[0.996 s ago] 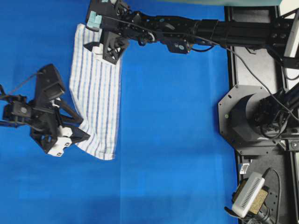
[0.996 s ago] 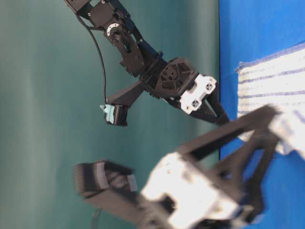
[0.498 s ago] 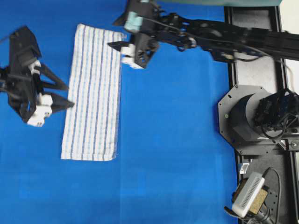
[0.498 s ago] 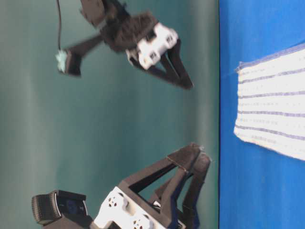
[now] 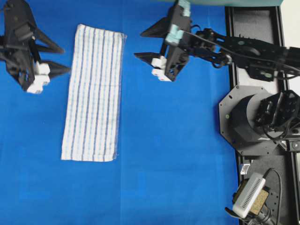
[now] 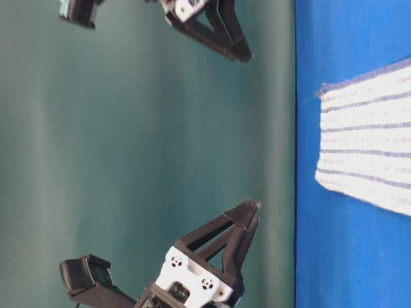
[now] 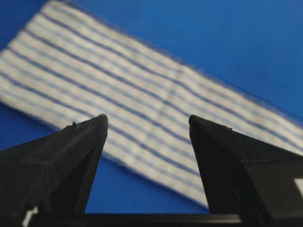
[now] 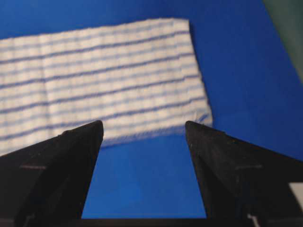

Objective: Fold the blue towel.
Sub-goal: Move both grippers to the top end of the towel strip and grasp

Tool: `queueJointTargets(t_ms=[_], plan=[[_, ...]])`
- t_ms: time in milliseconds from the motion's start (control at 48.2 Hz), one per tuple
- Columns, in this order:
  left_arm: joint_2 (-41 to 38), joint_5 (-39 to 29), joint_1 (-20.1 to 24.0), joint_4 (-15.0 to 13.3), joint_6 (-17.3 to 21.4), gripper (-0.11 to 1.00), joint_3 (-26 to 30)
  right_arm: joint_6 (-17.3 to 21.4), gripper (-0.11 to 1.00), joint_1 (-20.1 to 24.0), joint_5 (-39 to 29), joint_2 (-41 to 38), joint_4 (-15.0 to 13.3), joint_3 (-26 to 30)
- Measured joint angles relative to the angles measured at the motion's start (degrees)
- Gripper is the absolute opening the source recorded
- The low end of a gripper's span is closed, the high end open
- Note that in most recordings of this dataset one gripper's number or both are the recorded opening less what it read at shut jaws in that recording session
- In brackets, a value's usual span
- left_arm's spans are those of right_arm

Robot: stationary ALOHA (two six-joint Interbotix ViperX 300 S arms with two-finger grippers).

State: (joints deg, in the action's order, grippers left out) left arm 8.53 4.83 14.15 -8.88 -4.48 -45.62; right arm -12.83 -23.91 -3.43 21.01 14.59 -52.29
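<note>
The blue towel [image 5: 93,93], white with thin blue stripes, lies flat as a long narrow strip on the blue table covering [image 5: 178,164]. My left gripper [image 5: 65,59] hovers open just left of the towel's far end, touching nothing. My right gripper [image 5: 139,45] hangs open to the right of that same end, a short gap from the cloth. In the left wrist view the towel [image 7: 142,104] lies beyond the empty left gripper [image 7: 147,120]. The right wrist view shows the towel's end [image 8: 104,80] past the empty right gripper [image 8: 144,125]. From table level both grippers [image 6: 255,212] [image 6: 244,52] are raised well off the towel [image 6: 366,147].
The right arm's black base plate and mount [image 5: 253,117] fill the right edge. A white ribbed device [image 5: 251,194] sits at the lower right. The table-level view shows a green backdrop [image 6: 128,160].
The towel went from rumpled and skewed under both grippers to flat and straight. My left gripper has pulled away up and left, the right one has swung right; both are lifted off the cloth.
</note>
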Motion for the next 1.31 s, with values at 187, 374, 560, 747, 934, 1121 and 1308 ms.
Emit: queueJointTargets(t_ms=[187, 374, 560, 747, 934, 1121, 1308], plan=[[0.09, 0.18, 1.49, 0.00, 0.44, 0.63, -0.26, 0.88, 0.83, 0.70, 0.00, 2.55, 0.09, -2.02], [-0.70, 0.35, 1.58, 0.00, 0.44, 0.63, -0.26, 0.79, 0.83, 0.70, 0.44, 1.32, 0.09, -1.85], [-2.55, 2.46, 2.64, 0.26, 1.23, 0.63, 0.18, 0.88, 0.83, -1.23, 2.46, -2.81, 0.00, -0.26], [-6.77, 5.10, 6.42, 0.53, 4.75, 0.63, 2.11, 0.88, 0.83, -4.92, 5.54, -9.32, 0.00, 2.72], [-12.57, 6.94, 10.28, 0.53, 7.65, 0.63, 5.27, 0.79, 0.83, -7.29, 8.53, -16.08, 0.00, 5.54], [-18.54, 9.23, 13.27, 0.53, 9.14, 0.63, 8.35, 0.88, 0.83, -8.35, 12.04, -22.94, 0.00, 7.91], [-23.55, 11.78, 14.50, 0.53, 9.14, 0.63, 10.46, 0.88, 0.83, -9.23, 14.24, -27.95, 0.00, 9.23]])
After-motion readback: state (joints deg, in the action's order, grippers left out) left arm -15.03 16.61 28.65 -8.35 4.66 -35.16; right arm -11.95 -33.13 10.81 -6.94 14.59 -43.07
